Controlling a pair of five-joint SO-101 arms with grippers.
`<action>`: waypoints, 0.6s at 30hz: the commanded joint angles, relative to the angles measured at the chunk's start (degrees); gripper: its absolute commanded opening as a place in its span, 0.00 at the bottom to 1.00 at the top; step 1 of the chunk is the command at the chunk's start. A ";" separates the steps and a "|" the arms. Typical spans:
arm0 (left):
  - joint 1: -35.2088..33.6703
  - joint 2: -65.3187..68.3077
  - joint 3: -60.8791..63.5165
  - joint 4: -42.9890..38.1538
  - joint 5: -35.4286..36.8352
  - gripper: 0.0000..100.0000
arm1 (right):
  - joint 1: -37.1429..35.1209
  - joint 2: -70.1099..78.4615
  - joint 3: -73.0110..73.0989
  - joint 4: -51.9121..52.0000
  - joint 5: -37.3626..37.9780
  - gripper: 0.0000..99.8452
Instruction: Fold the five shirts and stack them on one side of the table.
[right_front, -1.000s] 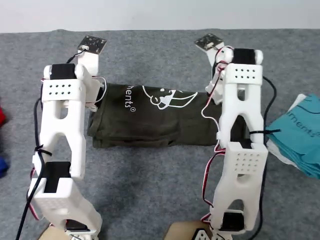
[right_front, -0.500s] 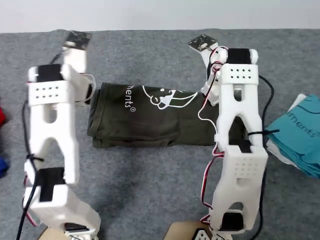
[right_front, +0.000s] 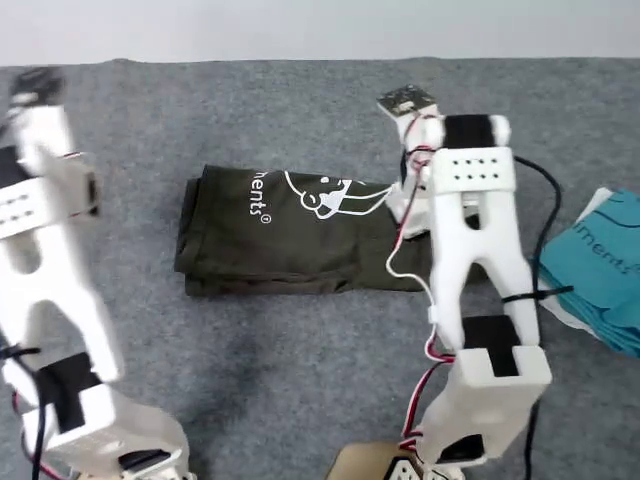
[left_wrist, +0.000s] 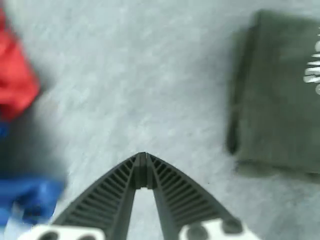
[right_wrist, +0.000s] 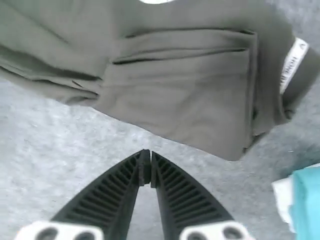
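The left gripper (left_wrist: 142, 167) has its fingers pressed together with nothing between them, and it hangs over bare grey desk (left_wrist: 150, 75), well apart from the left end of the dark green shirt (left_wrist: 280, 95). One second ago the left arm (right_front: 45, 300) stood right at this end of the shirt; since then it has swung away toward the left edge of the desk, so the whole left end of the shirt now lies uncovered in the high view. The shirt itself has not moved: it lies folded in a long band across the middle of the desk, with its white print (right_front: 320, 190) facing up. The right gripper (right_wrist: 145, 167) is also closed and empty, and it hovers above the desk just beside the near edge of the folded shirt, where a white label (right_wrist: 292, 62) sticks out at the end. The right arm (right_front: 475, 260) has shifted only a little and covers the right end of the shirt from above. A teal shirt (right_front: 600, 270) lies at the right side of the desk, near the green one but not touching it. Beside the left gripper lie a red cloth (left_wrist: 17, 85) and a blue cloth (left_wrist: 30, 200), both too blurred to say more.
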 joint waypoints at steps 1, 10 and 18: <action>-9.32 -3.52 -0.57 4.13 -0.35 0.00 | -5.14 -0.66 0.00 -5.41 -12.75 0.01; -25.49 -3.52 -0.57 5.19 -7.30 0.00 | -18.51 7.16 -0.09 -25.80 -18.37 0.02; -31.91 -3.52 -0.57 5.19 -9.67 0.00 | -28.62 11.03 -0.79 -30.29 -29.19 0.04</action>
